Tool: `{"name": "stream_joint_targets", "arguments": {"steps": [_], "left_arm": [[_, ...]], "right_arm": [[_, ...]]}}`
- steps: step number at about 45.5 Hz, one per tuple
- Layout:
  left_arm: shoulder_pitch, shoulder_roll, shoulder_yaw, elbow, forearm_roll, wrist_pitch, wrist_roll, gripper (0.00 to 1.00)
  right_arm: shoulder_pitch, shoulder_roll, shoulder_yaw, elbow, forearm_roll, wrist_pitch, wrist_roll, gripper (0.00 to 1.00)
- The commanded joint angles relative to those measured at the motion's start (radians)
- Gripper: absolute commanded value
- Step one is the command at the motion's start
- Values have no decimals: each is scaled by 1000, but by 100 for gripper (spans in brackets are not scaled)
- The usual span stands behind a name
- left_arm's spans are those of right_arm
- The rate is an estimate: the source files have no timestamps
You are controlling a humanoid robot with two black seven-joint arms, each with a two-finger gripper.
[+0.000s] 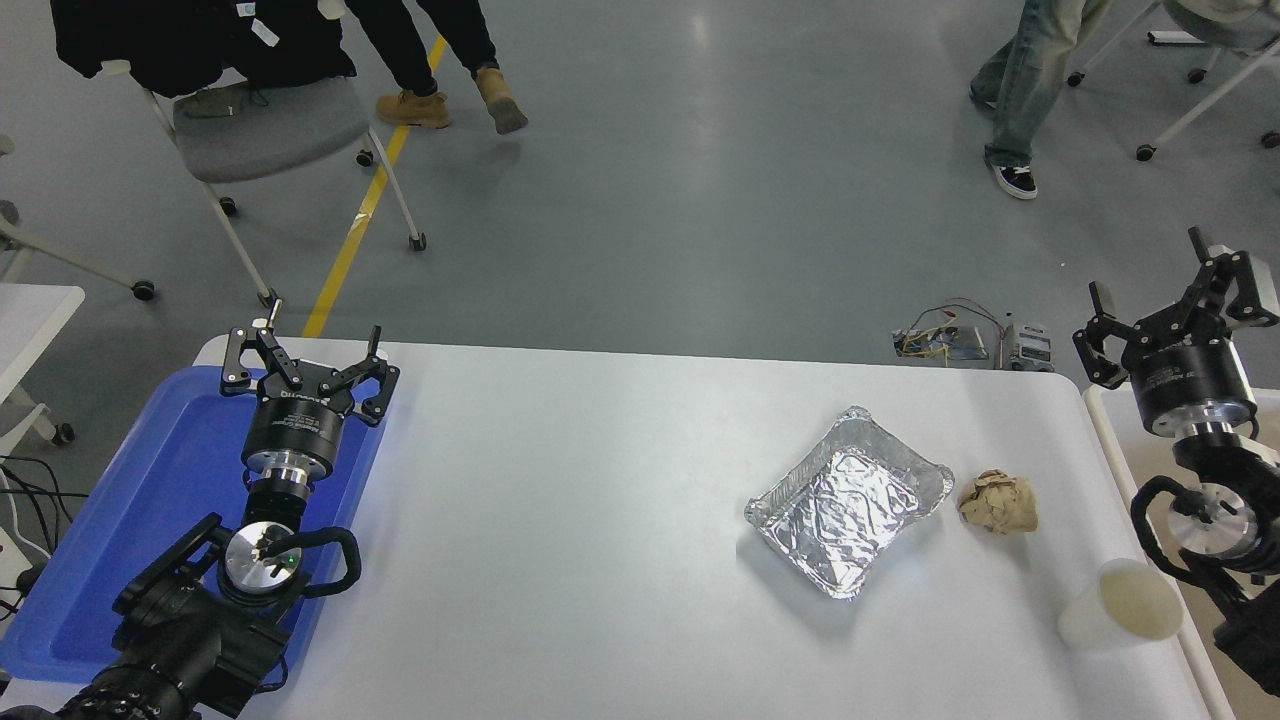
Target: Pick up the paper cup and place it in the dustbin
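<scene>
One paper cup [1122,606] upright on desk [600,520], near the 4 o'clock corner, rim up, cream inside showing. Just beside the desk's right edge; dustbin [1098,428] directly beyond that edge at 3 o'clock, only its cream rim and a strip of beige inside in view. Not yet gripped, not yet lifted.

Right gripper [1170,310] poised over the dustbin's far end, at 1 o'clock from the cup, well apart from it. Jaws spread wide, nothing between them. Wrist and cabling high above the table, to the cup's right, not touching it.

Risks, judged from this layout:
- Light, empty, tapered: easily tipped by any glancing contact from forearm or cable loop during the swing back toward 6 o'clock. Rolling off the near edge likely if toppled.
- Thin wall: crushed or ovalled under a hard squeeze; slipping downward out of a loose one because of the taper.
- Awkward reach: target close to the arm's own base, so a steep or folded wrist approach probable, with one jaw landing on the rim instead of straddling it.
- Crumpled brown paper ball [998,502] at 11 o'clock from the cup, foil tray [848,500] further at 10 o'clock: near enough to be swept by a wide approach.

Left gripper [305,368] parked over blue tray [120,520] at 9 o'clock, jaws spread, empty.
</scene>
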Motion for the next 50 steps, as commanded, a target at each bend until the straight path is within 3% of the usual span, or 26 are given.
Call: {"name": "stream_joint_targets", "arguments": {"steps": [1,43,50], "left_arm": [[0,0,0,0,0,0,0,100],[0,0,0,0,0,0,0,100],[0,0,0,0,0,0,0,100]], "right_arm": [[3,-2,1,-4,1,-1,0,100],[12,-5,-39,-18,2,-7,-1,100],[82,-112,-137,-19,5,-30,-1,100]]}}
